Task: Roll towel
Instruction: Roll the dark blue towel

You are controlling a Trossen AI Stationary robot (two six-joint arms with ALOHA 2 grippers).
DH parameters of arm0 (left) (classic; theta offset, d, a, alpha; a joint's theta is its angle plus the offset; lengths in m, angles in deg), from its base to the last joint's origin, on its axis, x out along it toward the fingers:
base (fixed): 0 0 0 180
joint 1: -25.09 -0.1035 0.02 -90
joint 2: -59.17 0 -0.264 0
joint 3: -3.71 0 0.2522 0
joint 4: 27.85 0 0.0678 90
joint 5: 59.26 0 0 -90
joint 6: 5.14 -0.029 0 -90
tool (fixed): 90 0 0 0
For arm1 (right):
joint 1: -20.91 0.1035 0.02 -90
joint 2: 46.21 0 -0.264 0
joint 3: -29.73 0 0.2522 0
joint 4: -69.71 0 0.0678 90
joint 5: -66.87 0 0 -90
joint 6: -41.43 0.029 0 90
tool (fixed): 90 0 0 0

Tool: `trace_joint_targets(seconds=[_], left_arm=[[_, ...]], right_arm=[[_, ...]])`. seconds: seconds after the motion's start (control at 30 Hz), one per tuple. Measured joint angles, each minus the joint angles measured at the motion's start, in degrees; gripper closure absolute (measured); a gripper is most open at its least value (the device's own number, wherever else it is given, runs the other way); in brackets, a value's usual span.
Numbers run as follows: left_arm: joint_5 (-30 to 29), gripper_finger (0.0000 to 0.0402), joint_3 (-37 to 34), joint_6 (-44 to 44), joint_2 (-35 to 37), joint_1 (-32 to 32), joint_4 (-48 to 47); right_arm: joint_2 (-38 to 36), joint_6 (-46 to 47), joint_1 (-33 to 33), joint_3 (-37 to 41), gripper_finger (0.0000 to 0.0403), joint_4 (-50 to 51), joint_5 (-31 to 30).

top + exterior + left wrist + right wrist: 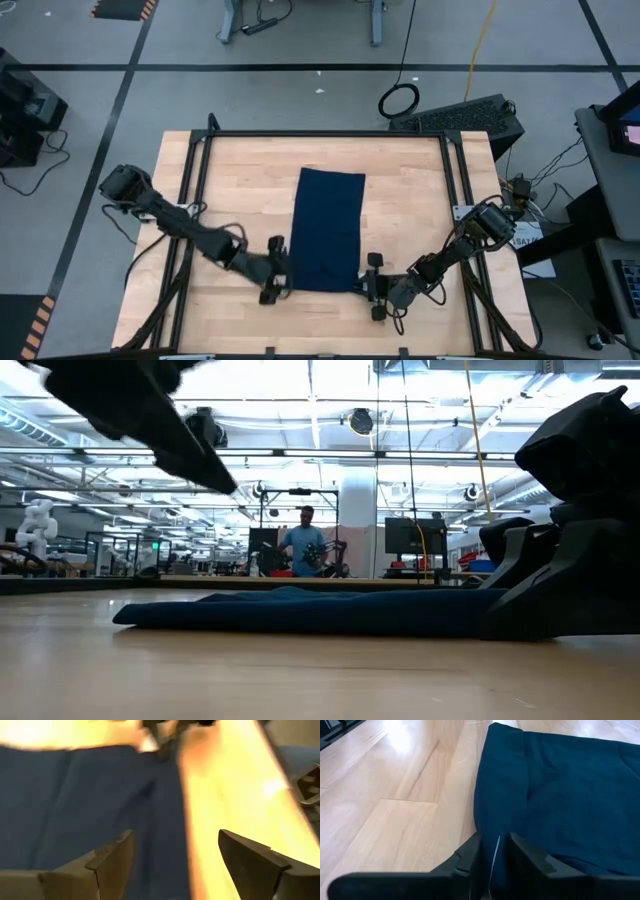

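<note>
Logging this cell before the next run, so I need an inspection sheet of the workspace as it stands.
Surface: wooden table, black frame rails.
Job's things: navy towel lying flat as a long strip, not rolled.
Clutter: nothing seen on the table.
Grippers: left tool open at the towel's near left corner; right tool closing on the towel's near right edge.
Cables: yellow cable and coiled black cable on the floor.
Surroundings: person standing far behind.
</note>
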Motion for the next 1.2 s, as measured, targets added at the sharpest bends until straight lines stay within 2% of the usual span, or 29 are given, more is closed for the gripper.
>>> trace_joint_targets(seconds=[0.1,0.17,0.23,0.4,0.57,0.67,0.77,0.83,1.03,1.1,1.2], left_arm=[[-3.4,0.0105,-0.1,-2.5,-4.8,3.4,5.7],[-8.0,0.0104,-0.2,-3.3,-8.0,4.9,7.3],[-9.8,0.0104,0.3,-3.7,-11.2,6.1,8.7],[-11.0,0.0104,0.5,-5.3,-17.0,7.8,10.8],[-15.7,0.0106,0.5,-7.3,-19.4,7.9,12.1],[-13.3,0.0121,0.6,-8.0,-19.4,6.4,11.3],[-9.9,0.0159,0.7,-6.7,-19.3,4.9,10.3],[-8.2,0.0199,0.7,-6.7,-19.3,4.2,10.3],[-3.9,0.0367,0.7,-4.1,-19.0,3.0,9.3],[-2.9,0.0388,0.6,-1.9,-18.2,2.9,8.7],[-2.3,0.0386,0.4,2.1,-16.0,2.9,6.4]], right_arm=[[0.0,0.0,0.0,0.0,0.0321,-0.1,0.0],[0.0,0.0,-0.1,0.0,0.0322,-0.1,0.0],[0.0,-0.1,-0.1,0.0,0.0322,-0.2,0.0],[0.0,-0.5,-0.3,0.0,0.0322,-0.5,0.2],[0.0,-0.5,-0.3,0.0,0.0322,-0.6,0.2],[0.0,-0.5,-0.3,0.0,0.0322,-0.7,0.1],[0.1,-0.5,-0.3,0.1,0.0322,-0.9,0.1],[0.1,-0.3,-0.3,0.1,0.0322,-0.9,0.2],[-0.3,4.2,-0.4,0.1,0.0322,-1.3,0.1],[-1.1,6.5,-0.4,0.2,0.0322,-1.0,0.6],[-2.8,10.3,-1.3,0.2,0.0322,-1.0,4.6]])
